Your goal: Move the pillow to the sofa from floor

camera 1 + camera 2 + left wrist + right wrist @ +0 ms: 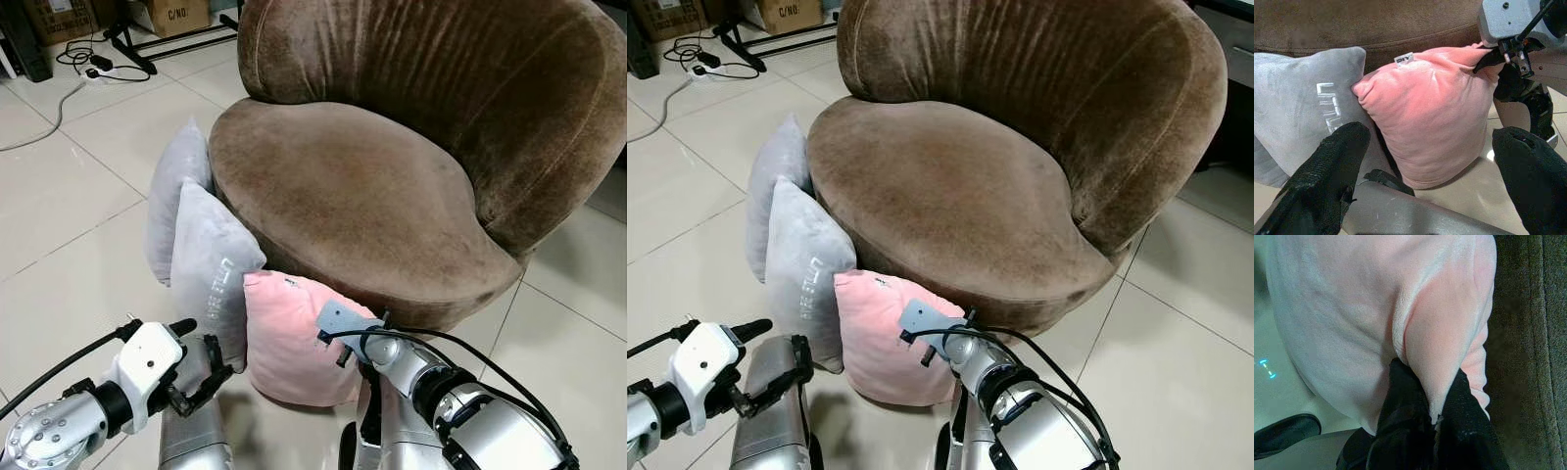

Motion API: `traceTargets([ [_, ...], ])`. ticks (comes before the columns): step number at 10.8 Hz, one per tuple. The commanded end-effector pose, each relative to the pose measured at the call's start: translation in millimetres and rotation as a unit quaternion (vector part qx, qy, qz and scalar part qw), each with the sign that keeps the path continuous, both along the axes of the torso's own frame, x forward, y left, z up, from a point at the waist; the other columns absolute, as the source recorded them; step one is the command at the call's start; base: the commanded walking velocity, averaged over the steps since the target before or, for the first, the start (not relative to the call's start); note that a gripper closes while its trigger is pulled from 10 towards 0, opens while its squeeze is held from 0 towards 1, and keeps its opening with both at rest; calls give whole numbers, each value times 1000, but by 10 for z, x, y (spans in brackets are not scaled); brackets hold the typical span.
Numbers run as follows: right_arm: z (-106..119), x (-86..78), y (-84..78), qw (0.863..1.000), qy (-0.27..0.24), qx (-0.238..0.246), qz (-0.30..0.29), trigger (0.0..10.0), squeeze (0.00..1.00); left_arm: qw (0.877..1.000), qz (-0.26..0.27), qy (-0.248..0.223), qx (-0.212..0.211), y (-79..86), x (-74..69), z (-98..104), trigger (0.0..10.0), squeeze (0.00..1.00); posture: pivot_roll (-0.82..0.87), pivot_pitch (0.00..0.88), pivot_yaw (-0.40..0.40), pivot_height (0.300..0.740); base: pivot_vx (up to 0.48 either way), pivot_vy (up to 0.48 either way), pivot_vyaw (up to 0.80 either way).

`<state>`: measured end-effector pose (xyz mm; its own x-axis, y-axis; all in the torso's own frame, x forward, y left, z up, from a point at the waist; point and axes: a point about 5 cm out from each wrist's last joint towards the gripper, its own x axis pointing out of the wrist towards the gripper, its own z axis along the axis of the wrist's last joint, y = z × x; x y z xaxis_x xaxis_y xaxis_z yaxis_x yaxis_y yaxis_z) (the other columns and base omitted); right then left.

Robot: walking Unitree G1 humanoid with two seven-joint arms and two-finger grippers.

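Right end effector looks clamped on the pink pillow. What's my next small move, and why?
Probably lift the right end effector a little. Its fingers pinch a fold of the pink pillow, which stands on the floor against the brown sofa and a grey pillow. The left end effector is open, not touching it.

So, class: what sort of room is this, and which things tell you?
Probably an office or lab room: a brown round sofa chair, cushions leaning against it on a tiled floor, and a power strip with cardboard boxes behind.
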<state>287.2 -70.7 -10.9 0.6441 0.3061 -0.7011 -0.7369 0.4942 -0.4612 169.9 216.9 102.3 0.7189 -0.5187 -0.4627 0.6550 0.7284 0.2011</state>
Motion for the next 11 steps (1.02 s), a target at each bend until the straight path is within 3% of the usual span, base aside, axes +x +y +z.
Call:
traceTargets([
  [1,-13,-13,-13,1000,4,9,-4,0,0,1000,-10,3,5,-18,-8,-4,10000,0,213,58,-105,470,0,0,0],
  [2,-11,-19,-5,999,8,30,-9,0,0,1000,-10,1,4,-23,-7,-2,10000,0,213,56,-106,470,0,0,0],
  [4,108,47,-17,992,5,126,3,0,0,1000,-4,-10,4,-38,16,17,10000,0,214,50,-116,470,0,0,0],
  [7,335,87,-374,967,-20,255,6,0,0,999,15,-39,4,-41,78,47,10000,0,179,9,-100,470,0,0,0],
  [9,618,109,-495,944,-71,322,-10,0,0,997,21,-69,-8,-90,177,129,10000,0,159,0,-77,470,0,0,0],
  [10,891,128,-569,922,-115,369,-21,0,0,996,23,-89,-7,-111,264,160,10000,0,146,0,-65,470,0,0,0],
  [11,1131,155,-650,892,-154,422,-51,10000,0,994,30,-104,-14,-127,305,193,10000,0,139,0,-61,470,0,0,0],
])
